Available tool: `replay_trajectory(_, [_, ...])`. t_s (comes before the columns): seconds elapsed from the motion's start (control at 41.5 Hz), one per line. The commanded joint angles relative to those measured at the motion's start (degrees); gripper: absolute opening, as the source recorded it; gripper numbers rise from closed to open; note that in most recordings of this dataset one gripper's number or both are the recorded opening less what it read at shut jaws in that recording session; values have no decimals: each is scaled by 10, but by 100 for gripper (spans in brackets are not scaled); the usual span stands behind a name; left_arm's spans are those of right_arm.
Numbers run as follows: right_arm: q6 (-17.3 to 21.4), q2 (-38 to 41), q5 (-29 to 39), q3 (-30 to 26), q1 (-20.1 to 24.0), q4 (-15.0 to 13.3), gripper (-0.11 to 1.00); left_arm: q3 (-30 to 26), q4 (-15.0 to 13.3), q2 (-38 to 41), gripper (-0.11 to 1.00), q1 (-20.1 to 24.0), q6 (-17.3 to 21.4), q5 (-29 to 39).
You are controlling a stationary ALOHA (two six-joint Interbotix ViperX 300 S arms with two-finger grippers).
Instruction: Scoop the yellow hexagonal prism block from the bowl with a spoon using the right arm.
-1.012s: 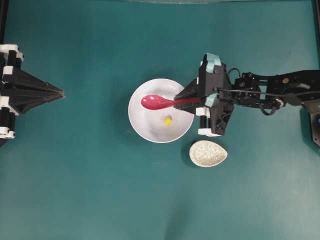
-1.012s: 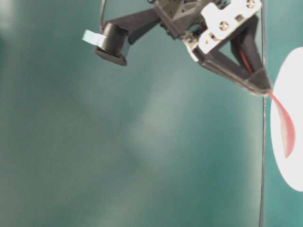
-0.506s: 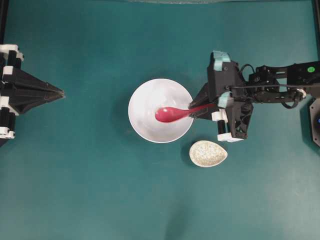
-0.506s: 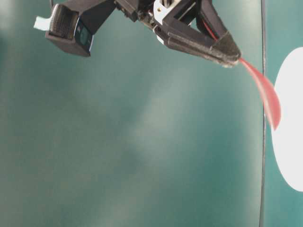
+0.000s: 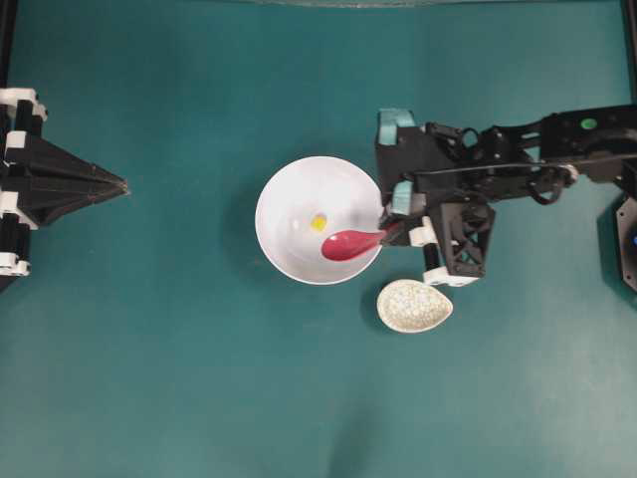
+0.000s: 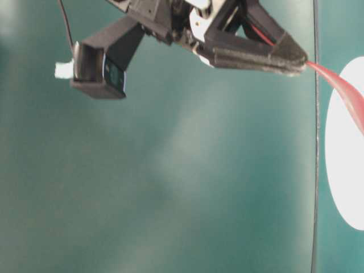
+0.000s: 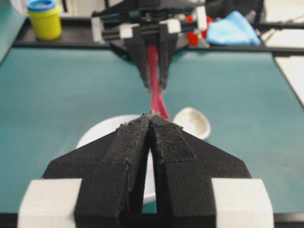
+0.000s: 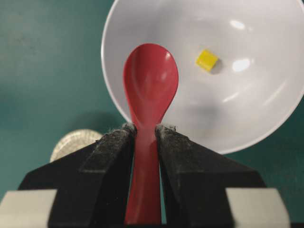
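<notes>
The white bowl [image 5: 274, 189] sits mid-table with the tiny yellow hexagonal prism block [image 5: 318, 222] lying loose on its floor. My right gripper [image 5: 390, 231] hovers at the bowl's right rim, shut on the handle of the pink-red spoon [image 5: 346, 245]. The scoop reaches over the bowl's lower right part, just right of and below the block, and is empty. In the right wrist view the spoon [image 8: 150, 83] points into the bowl [image 8: 247, 109], with the block [image 8: 207, 60] off to the scoop's right. My left gripper [image 5: 121, 185] rests shut at the far left.
A small speckled beige dish [image 5: 414, 305] lies just below and right of the bowl, under the right wrist. Beyond the table's far edge in the left wrist view stand a yellow jar [image 7: 44, 19] and a blue cloth [image 7: 232, 31].
The right gripper swept the spoon from the bowl's upper left across the block to the lower right. The block shows again, nudged slightly up and left. The left arm stayed still.
</notes>
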Motion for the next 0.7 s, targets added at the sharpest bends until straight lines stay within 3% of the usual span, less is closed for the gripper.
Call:
replay_trajectory(0.0, [1, 2, 8, -27, -4, 0, 24, -11, 2, 5, 0, 0, -1, -3])
replay_trajectory(0.675, [1, 69, 33, -46, -25, -16, 24, -12, 2, 5, 0, 0, -1, -2])
